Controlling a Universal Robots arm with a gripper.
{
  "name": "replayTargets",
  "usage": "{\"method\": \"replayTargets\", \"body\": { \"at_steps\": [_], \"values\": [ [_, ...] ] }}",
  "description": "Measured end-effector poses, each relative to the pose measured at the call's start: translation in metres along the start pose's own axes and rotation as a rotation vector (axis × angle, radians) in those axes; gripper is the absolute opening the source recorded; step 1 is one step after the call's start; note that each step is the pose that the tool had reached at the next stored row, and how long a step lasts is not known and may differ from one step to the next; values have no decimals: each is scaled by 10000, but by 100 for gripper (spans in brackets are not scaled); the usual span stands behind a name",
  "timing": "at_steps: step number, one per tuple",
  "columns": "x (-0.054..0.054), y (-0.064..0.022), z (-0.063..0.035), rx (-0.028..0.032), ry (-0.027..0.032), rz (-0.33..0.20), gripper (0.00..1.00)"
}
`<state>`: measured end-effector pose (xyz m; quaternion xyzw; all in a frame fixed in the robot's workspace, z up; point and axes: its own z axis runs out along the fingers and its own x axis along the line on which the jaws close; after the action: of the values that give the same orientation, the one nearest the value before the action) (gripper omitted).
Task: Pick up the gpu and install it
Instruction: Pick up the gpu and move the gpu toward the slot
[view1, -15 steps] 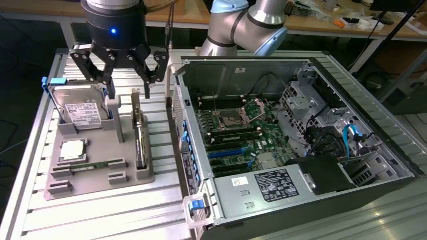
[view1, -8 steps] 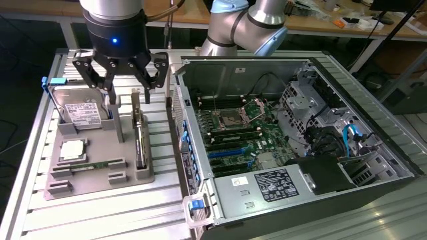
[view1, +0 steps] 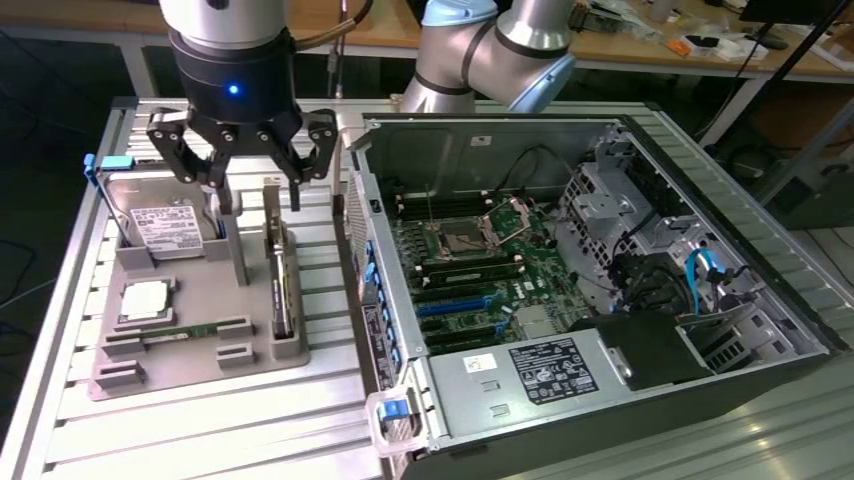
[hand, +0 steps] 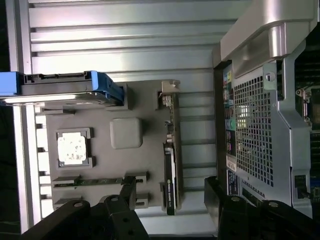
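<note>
The gpu (view1: 279, 275) stands on its long edge in a slot of the grey holder (view1: 200, 352), a thin dark card with a pale bracket at its far end. My gripper (view1: 255, 200) hangs open just over the card's far part, one finger on each side of it. In the wrist view the gpu (hand: 171, 167) runs between my two dark fingers (hand: 127, 192), with a gap on both sides. My gripper (hand: 171, 195) holds nothing. The open computer case (view1: 400, 400) lies at the exterior view's right of the holder, its motherboard (view1: 467, 265) and blue slots (view1: 454, 305) exposed.
In the holder (hand: 125, 102) also sit a silver hard drive (view1: 167, 225) with a blue clip, a square processor (view1: 144, 300) and a green memory stick (view1: 187, 330). The case's perforated rear wall (hand: 250, 135) rises close beside the gpu. Everything rests on a ribbed aluminium table (view1: 200, 430).
</note>
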<state>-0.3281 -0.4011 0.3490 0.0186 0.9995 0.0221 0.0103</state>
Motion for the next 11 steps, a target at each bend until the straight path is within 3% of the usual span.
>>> {"method": "replayTargets", "body": {
  "at_steps": [5, 7, 11],
  "values": [
    [0, -16, 82, -5, 22, -240, 66],
    [0, -97, 183, -4, 21, -239, 66],
    [-1, -172, 268, -4, 22, -238, 66]
  ]
}}
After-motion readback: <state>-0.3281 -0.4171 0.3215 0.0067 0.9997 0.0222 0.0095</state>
